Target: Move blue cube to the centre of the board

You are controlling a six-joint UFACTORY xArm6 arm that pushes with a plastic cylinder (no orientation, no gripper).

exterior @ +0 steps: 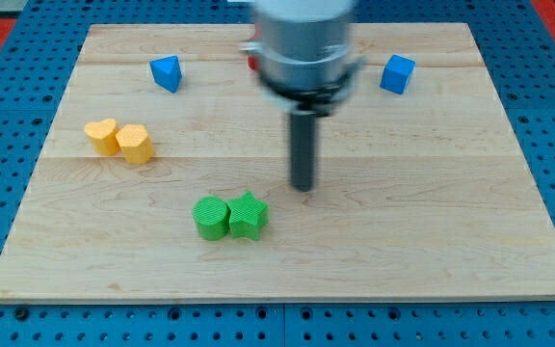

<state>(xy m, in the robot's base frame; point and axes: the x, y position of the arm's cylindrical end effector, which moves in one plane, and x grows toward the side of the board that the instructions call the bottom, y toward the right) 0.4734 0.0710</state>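
Note:
The blue cube [398, 73] sits near the view's top right of the wooden board [432, 241]. My tip [303, 187] rests on the board near its middle, well to the left of and below the blue cube, not touching any block. The rod rises into the arm's grey body [304, 43], which hides part of the board's top edge.
A blue triangular block [166, 72] lies at the top left. Two yellow blocks [118, 140] touch at the left. A green cylinder [211, 217] and a green star [248, 215] touch just below-left of my tip. A red block [252, 62] peeks out behind the arm.

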